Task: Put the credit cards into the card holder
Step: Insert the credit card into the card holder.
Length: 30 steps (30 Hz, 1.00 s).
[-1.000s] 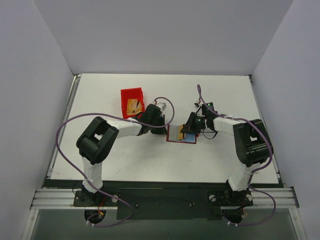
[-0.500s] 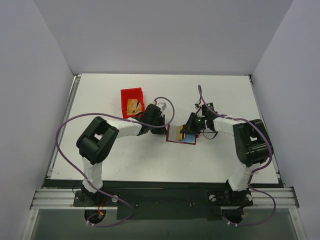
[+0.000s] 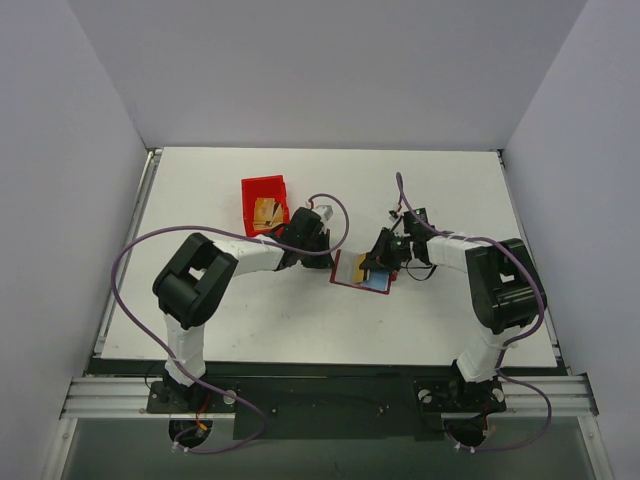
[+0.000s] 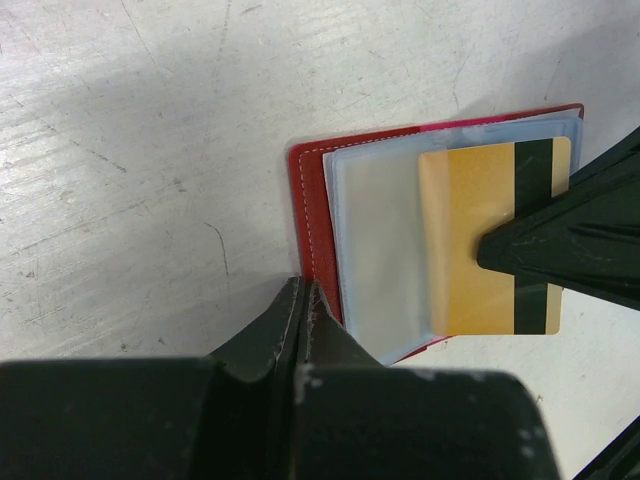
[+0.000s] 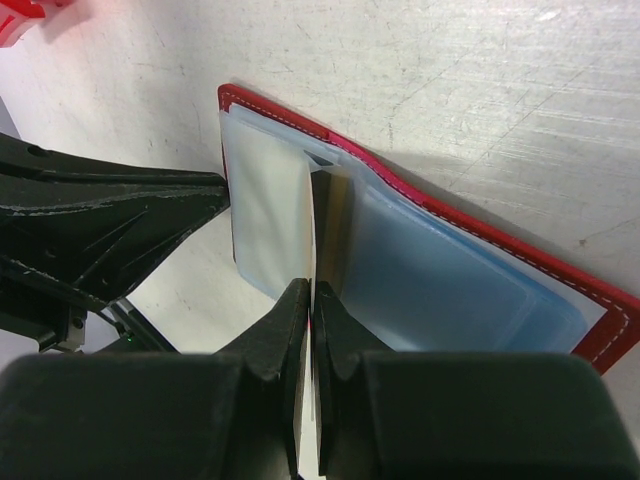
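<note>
A small dark red folding card holder (image 3: 350, 272) lies open on the white tabletop (image 3: 250, 320), about midway between the 2 arms, its clear and light blue plastic sleeves (image 4: 375, 250) facing up. The left end effector (image 4: 303, 295) has its jaws pressed together with no gap, the tips meeting right at the near edge of the holder's red cover; whether they pinch that edge or only touch it, I cannot tell. The right end effector (image 5: 311, 300) is clamped narrowly on 1 thin gold-tan credit card with a dark magnetic stripe (image 4: 480, 240). From the left wrist, this credit card lies over the sleeves, its stripe end toward the right end effector and 1 corner sticking out past the holder's edge. From the right wrist it is seen edge-on, its far end meeting the sleeves. Behind the left arm stands a bright red open-topped plastic bin (image 3: 262, 183), with more gold-tan cards (image 3: 267, 212) inside.
</note>
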Each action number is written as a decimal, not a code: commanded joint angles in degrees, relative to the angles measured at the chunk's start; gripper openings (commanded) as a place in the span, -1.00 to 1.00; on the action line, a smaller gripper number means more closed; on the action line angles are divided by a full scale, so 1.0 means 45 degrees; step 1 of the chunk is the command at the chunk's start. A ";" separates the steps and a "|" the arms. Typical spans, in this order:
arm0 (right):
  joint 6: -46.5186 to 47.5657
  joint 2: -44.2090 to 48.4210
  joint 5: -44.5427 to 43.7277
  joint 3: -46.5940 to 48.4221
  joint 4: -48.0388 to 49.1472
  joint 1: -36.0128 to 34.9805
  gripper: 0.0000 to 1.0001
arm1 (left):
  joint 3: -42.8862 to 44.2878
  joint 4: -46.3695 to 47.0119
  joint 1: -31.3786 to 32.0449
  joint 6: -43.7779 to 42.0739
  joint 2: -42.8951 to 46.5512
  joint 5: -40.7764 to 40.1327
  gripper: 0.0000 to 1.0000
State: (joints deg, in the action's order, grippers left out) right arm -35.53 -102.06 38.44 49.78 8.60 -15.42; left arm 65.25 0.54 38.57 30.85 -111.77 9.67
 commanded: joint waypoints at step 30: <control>-0.1716 -0.0448 -0.1489 -0.1668 0.2644 -0.0773 -0.79 | 0.0343 0.0115 0.0062 -0.0078 -0.0105 0.0214 -1.00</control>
State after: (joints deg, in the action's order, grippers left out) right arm -46.48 -104.92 39.07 42.57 28.32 -16.88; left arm 65.67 0.10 38.09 30.76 -111.90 9.08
